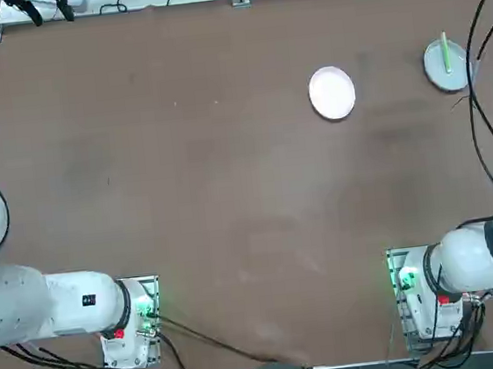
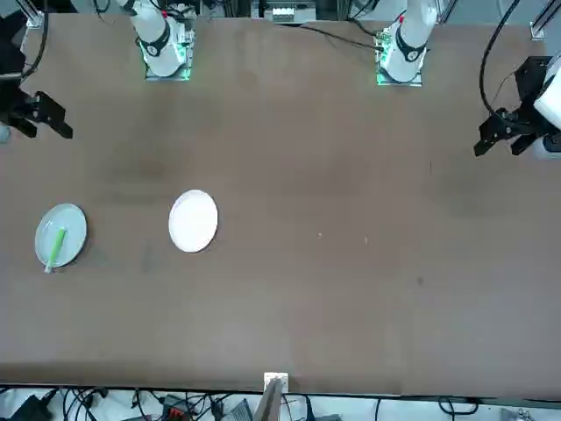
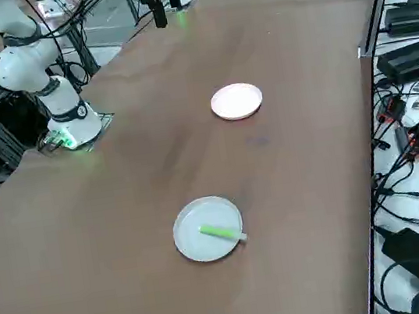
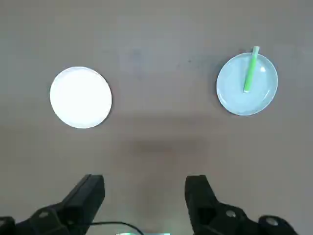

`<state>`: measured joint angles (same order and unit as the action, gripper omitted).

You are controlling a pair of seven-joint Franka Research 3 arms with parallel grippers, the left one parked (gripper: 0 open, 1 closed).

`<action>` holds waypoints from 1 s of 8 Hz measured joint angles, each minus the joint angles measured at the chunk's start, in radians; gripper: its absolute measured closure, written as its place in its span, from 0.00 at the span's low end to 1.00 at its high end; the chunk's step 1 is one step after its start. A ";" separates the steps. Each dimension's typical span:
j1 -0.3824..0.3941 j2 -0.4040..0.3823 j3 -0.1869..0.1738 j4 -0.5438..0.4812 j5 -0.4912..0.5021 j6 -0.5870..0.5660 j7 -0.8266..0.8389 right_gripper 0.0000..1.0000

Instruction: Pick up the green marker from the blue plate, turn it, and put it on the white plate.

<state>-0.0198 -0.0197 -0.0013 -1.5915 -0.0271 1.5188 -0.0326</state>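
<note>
Right wrist view alone shows end effector [image 4: 145,188] spread, empty

**Brown tabletop, cables all round**

From my seat I see a wide brown tabletop [image 1: 184,182], matte, with faint scuffs and soft shadows. Black cables [image 1: 487,124] trail over its far right corner. Past one long edge, more cables and black power bricks [image 3: 415,55] lie on the floor. A metal frame [image 3: 1,133] stands beside the near side.
</note>
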 joint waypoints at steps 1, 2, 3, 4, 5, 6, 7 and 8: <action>0.000 0.000 0.000 0.000 0.000 0.000 -0.004 0.00; 0.000 0.000 0.000 0.000 0.000 0.000 -0.006 0.00; 0.000 0.002 0.000 0.000 0.000 0.000 -0.006 0.00; 0.000 0.008 0.000 0.000 0.000 0.000 -0.006 0.00; -0.002 0.022 -0.001 0.000 0.000 0.015 -0.006 0.00; -0.012 0.043 -0.004 -0.001 0.000 0.054 -0.006 0.00; -0.040 0.072 -0.007 -0.003 0.000 0.101 -0.007 0.00; -0.081 0.114 -0.011 -0.005 0.000 0.152 -0.027 0.00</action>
<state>-0.1004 0.0940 -0.0122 -1.5962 -0.0272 1.6704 -0.0600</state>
